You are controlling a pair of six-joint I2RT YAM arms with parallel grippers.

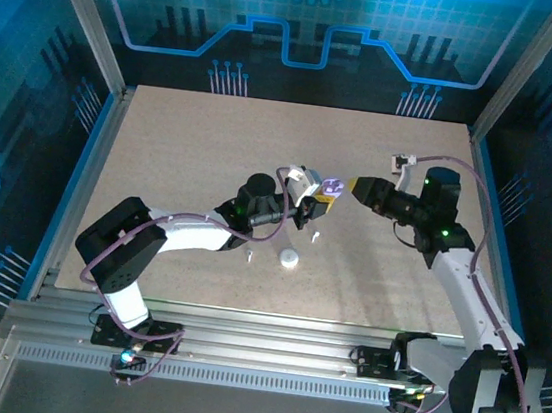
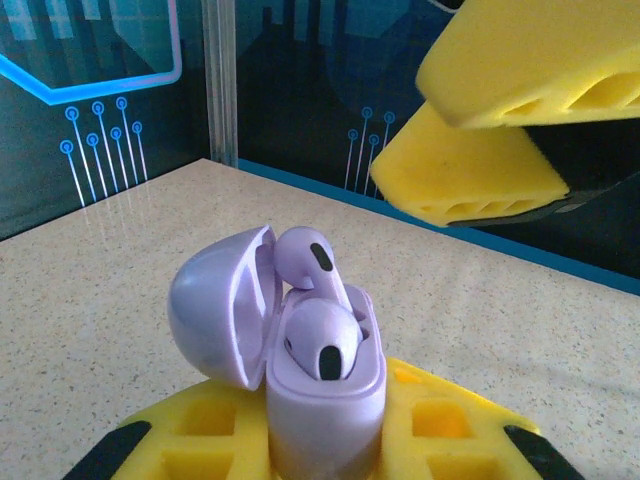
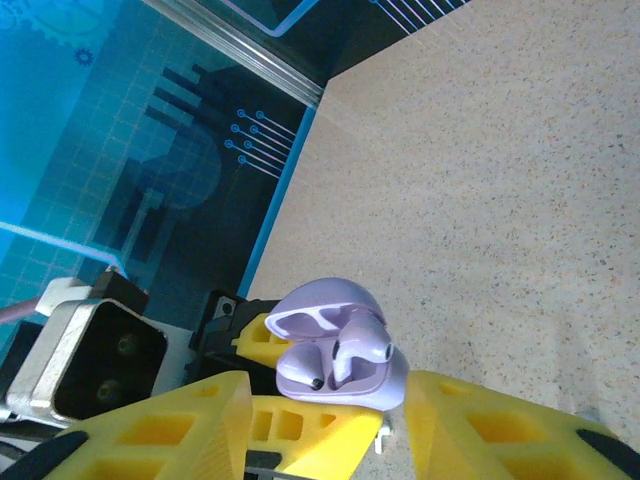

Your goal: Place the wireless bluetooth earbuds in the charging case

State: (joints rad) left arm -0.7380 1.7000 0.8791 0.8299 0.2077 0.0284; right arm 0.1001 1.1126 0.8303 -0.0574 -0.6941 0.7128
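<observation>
Left hand (image 1: 324,201) clamps open charging case (image 2: 325,415) holding two purple earbuds (image 2: 322,340); right hand (image 1: 359,190) apart.

Purple earbuds (image 2: 322,340) in case (image 2: 325,425) (lid (image 2: 215,305) open)

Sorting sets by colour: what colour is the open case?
The case is pale purple; left wrist view shows it best.

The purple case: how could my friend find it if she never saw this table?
Look at the middle of the speckled table, where the two arms meet. The left gripper pinches it between yellow fingers: a little pale purple case, lid open, with two purple earbuds poking out. The round white puck nearby lies flat on the table and isn't purple.
</observation>
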